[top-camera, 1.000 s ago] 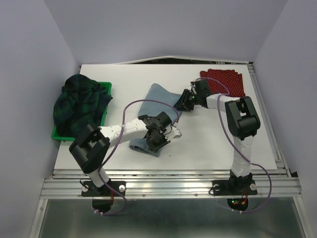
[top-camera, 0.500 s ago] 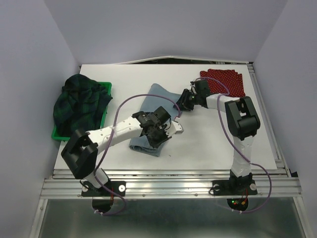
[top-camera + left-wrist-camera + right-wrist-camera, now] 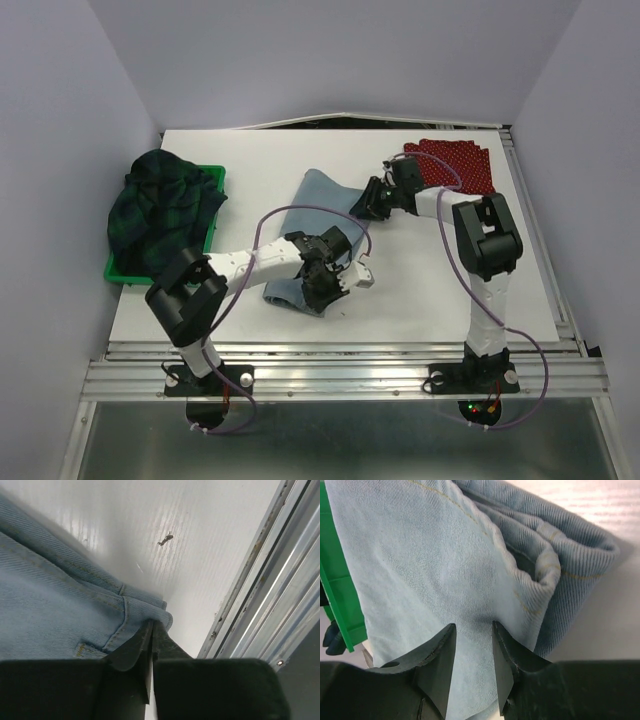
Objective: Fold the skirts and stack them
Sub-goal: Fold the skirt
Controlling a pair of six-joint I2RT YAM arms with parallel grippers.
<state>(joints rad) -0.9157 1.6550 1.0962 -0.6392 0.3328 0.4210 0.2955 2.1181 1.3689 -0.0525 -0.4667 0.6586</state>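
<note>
The light blue-grey denim skirt (image 3: 305, 205) lies part-folded in the middle of the table. My left gripper (image 3: 327, 278) is at its near end; in the left wrist view it (image 3: 151, 624) is shut, with the denim's hemmed corner (image 3: 145, 611) curled round the tips. My right gripper (image 3: 370, 200) is at the skirt's far right edge; in the right wrist view it (image 3: 472, 625) is open, tips resting on the denim (image 3: 420, 555) beside a thick folded edge. The red dotted skirt (image 3: 462, 165) lies folded at the back right. The plaid skirt (image 3: 155, 210) is heaped in the bin.
A green plastic bin (image 3: 125, 272) stands at the table's left edge, and its wall shows in the right wrist view (image 3: 337, 600). The metal rail of the table's near edge (image 3: 265, 580) runs close to my left gripper.
My left gripper has shifted only slightly at the near end of the denim. My right gripper has hardly moved.
</note>
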